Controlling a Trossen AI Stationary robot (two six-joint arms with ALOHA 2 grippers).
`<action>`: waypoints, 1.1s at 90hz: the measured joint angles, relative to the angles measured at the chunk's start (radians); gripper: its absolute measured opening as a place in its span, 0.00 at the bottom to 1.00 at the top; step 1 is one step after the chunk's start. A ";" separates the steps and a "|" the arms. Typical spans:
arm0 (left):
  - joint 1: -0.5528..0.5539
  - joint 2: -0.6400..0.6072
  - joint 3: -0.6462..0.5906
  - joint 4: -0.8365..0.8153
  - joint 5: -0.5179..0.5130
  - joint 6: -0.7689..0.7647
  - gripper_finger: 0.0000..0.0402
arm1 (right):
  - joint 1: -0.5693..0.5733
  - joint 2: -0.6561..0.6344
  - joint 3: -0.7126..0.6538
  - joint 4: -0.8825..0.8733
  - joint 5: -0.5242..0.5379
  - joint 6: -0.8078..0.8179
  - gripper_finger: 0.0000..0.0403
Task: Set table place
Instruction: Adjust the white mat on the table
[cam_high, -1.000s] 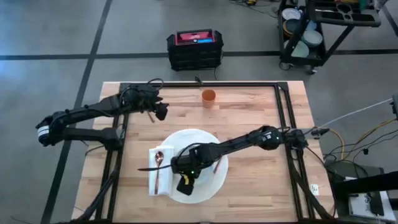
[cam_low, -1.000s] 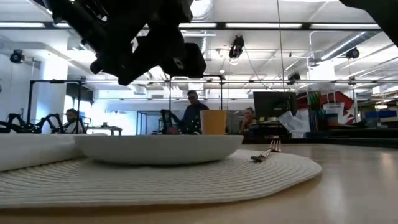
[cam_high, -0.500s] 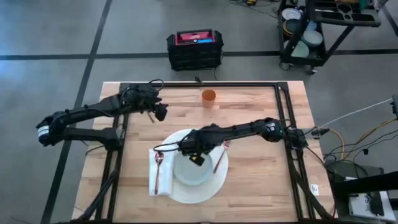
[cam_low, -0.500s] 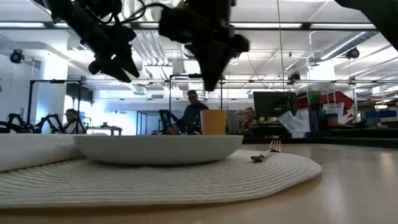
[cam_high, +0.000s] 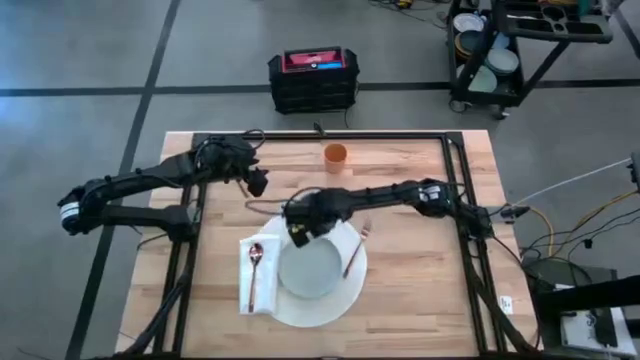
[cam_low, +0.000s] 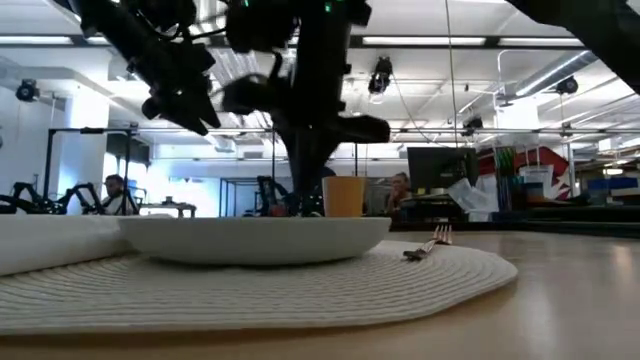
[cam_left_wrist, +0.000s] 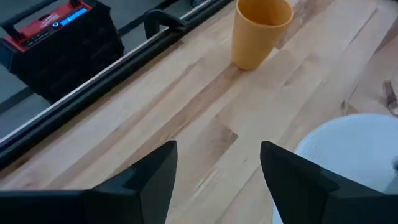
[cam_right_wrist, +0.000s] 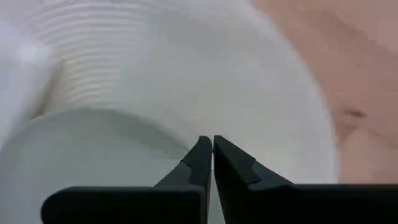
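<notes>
A round white mat, the place, lies on the light-wood table. On the mat stands a pale grey-green plate. A fork lies on the mat to the right of the plate. A spoon lies on a white napkin to the left of it. An orange cup stands near the far edge. My right gripper hovers shut over the plate's far left rim with nothing in it. My left gripper waits open at the far left.
A black frame rail runs round the table. A black crate with a red lid sits on the floor beyond the far edge, and a cart stands at the back right. In the low view, people sit in the room behind.
My right gripper has swung from the near side of the plate across it toward the table's far edge, turning as it went. It now hangs over the plate's far left rim. Plate, fork, spoon and napkin have stayed put.
</notes>
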 joint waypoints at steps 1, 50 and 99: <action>0.000 0.000 0.000 -0.003 0.000 0.003 0.54 | -0.004 -0.005 -0.006 0.000 -0.008 -0.003 0.00; 0.000 -0.001 0.000 0.025 -0.001 0.039 0.54 | 0.040 -0.413 -0.623 0.277 -0.157 0.191 0.00; 0.002 0.001 0.000 0.085 -0.049 -0.017 0.54 | 0.096 -0.423 -0.778 0.418 -0.207 0.227 0.00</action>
